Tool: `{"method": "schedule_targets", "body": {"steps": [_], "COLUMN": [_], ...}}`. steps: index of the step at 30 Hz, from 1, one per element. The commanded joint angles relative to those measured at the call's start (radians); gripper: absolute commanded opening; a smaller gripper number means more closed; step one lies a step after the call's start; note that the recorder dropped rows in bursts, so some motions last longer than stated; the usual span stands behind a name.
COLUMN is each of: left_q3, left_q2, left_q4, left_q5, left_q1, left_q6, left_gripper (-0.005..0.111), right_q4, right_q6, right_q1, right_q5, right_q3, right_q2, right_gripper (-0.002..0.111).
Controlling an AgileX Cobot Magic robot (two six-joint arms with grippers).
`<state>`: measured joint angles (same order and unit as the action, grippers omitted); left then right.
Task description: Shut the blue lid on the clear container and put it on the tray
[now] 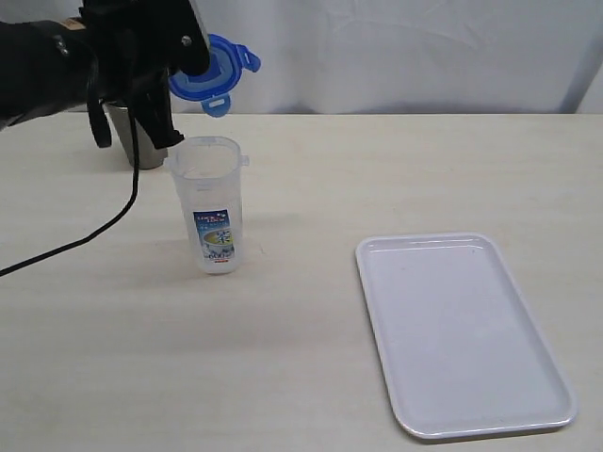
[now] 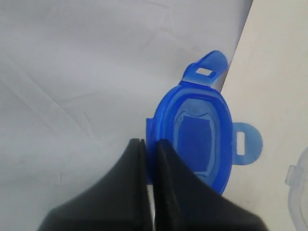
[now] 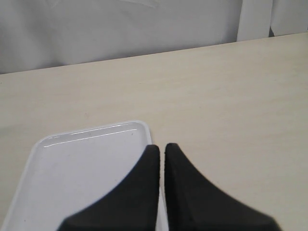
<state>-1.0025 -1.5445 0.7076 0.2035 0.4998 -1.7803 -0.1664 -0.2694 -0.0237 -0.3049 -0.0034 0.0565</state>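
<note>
The left gripper (image 2: 150, 147) is clamped on the rim of the bright blue lid (image 1: 215, 77), which is held in the air with its flaps splayed, near the open clear container (image 1: 212, 202). The right gripper (image 3: 162, 150), jaws together, is held up short of the white tray (image 1: 462, 330).

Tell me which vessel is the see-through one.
The tall container with the printed label, standing in front; the shorter cup behind it is opaque grey metal.

Left gripper (image 2: 149, 142) raised, pinching the blue lid (image 2: 202, 139); right gripper (image 3: 161, 147) jaws closed
</note>
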Motion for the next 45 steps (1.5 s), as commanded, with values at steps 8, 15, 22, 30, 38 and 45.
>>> {"method": "schedule_targets", "body": {"steps": [8,15,22,30,38,45], "left_q3": [0.066,0.07,0.072,0.072,0.072,0.108], "left_q2": [-0.02,0.019,0.023,0.029,0.085,0.09], "left_q4": [0.148,0.199,0.24,0.259,0.302,0.296], "left_q5": [0.104,0.094,0.069,0.061,0.032,0.069], "left_q1": [0.001,0.019,0.037,0.037,0.037,0.037], "left_q6": [-0.195,-0.205,-0.211,-0.211,-0.212,-0.261], "left_gripper": [0.0,0.0,0.0,0.0,0.0,0.0], "right_q4": [0.001,0.001,0.001,0.001,0.001,0.001], "right_q6": [0.003,0.003,0.003,0.003,0.003,0.003], "right_q1": [0.002,0.002,0.002,0.002,0.002,0.002], "right_q5": [0.0,0.0,0.0,0.0,0.0,0.0], "right_q3": [0.003,0.003,0.003,0.003,0.003,0.003], "right_q2": [-0.002,-0.002,-0.002,-0.002,-0.002,-0.002], "right_gripper": [0.004,0.004,0.004,0.004,0.004,0.004]}}
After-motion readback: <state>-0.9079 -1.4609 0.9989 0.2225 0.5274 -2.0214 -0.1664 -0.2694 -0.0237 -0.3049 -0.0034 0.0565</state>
